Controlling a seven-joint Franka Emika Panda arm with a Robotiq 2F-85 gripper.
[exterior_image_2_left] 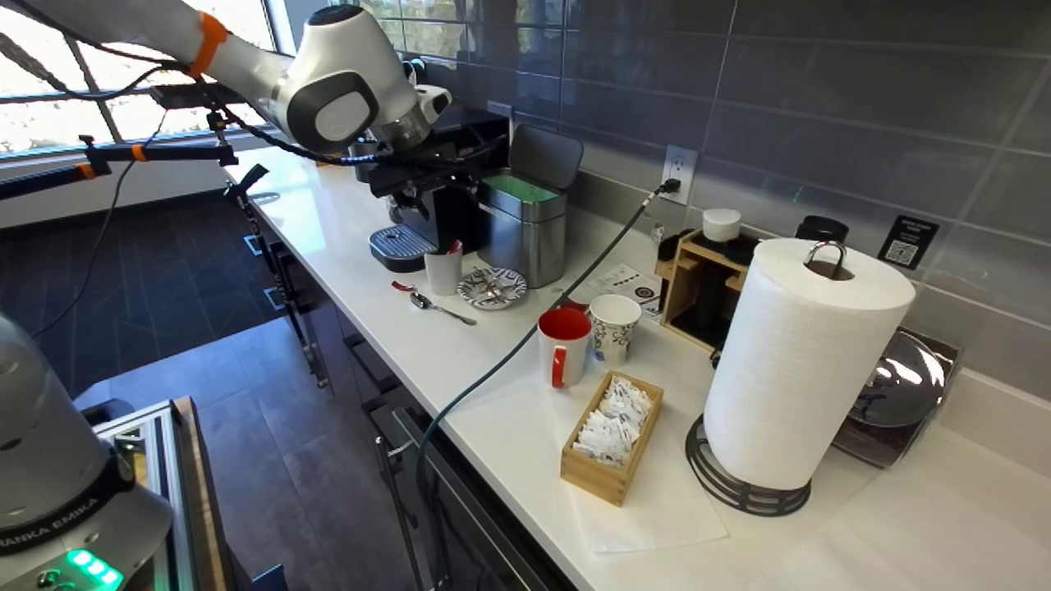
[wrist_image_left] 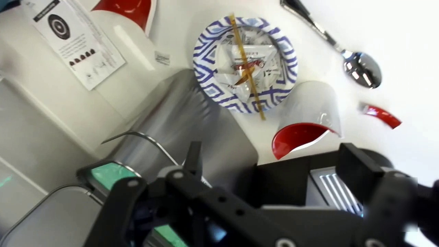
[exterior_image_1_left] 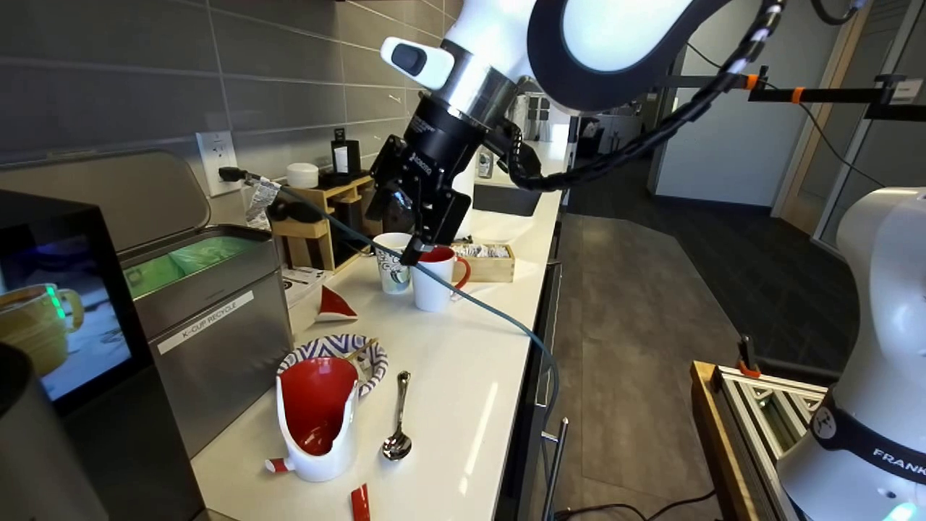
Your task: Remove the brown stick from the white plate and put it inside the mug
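Wide apart, with nothing in its grasp, my hand [wrist_image_left: 274,156] hangs higher than the plate [wrist_image_left: 205,63] and to one side of it, a stance I judge good for seeing the plate unblocked while I line up a pinch. Across the plate lies the brown stick [wrist_image_left: 245,63], resting over crumpled wrappers [wrist_image_left: 258,52] with both ends poking past the rim; the wrappers likely prop it up, so I should get around it without scooping them along. Close beside the plate sits a broken mug [wrist_image_left: 313,101], touching it or not I cannot tell, and a spoon [wrist_image_left: 358,65] lies near the plate too; both ask for care as I come down. Apart from the plate stands the whole mug [exterior_image_2_left: 568,343], upright with its red inside facing up, so I take it for the goal, ready for a stick lowered on end. On the same side of the plate stands a paper cup [exterior_image_2_left: 614,328], which I judge is not my target. Between the plate and the whole mug a cable [exterior_image_2_left: 495,368] seems to cross, so carrying the stick high looks wise.
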